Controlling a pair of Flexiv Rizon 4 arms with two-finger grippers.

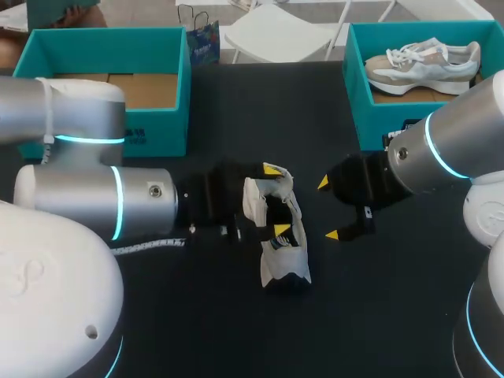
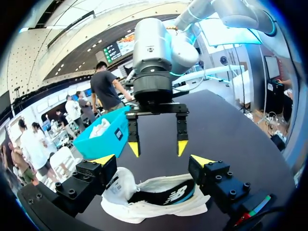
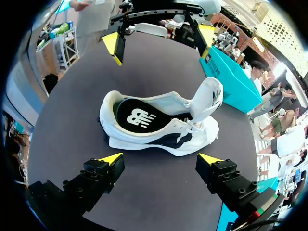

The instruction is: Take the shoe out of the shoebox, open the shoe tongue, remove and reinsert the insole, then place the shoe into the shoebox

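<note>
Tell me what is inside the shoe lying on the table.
A dark insole lies in the shoe, seen at its heel end. Its front part is hidden farther inside, past the raised tongue.

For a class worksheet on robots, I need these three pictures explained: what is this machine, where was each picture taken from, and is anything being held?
It is a robot with two arms at a black table. One picture looks down from above. The other two come from a camera on each wrist. Each arm ends in a two-fingered gripper with yellow tips. A white shoe lies on the table, its tongue lifted. The left gripper is open above it, and the right gripper, also open, faces it. Neither grips it. At the back stand a left box and a right box holding a second shoe.
</note>
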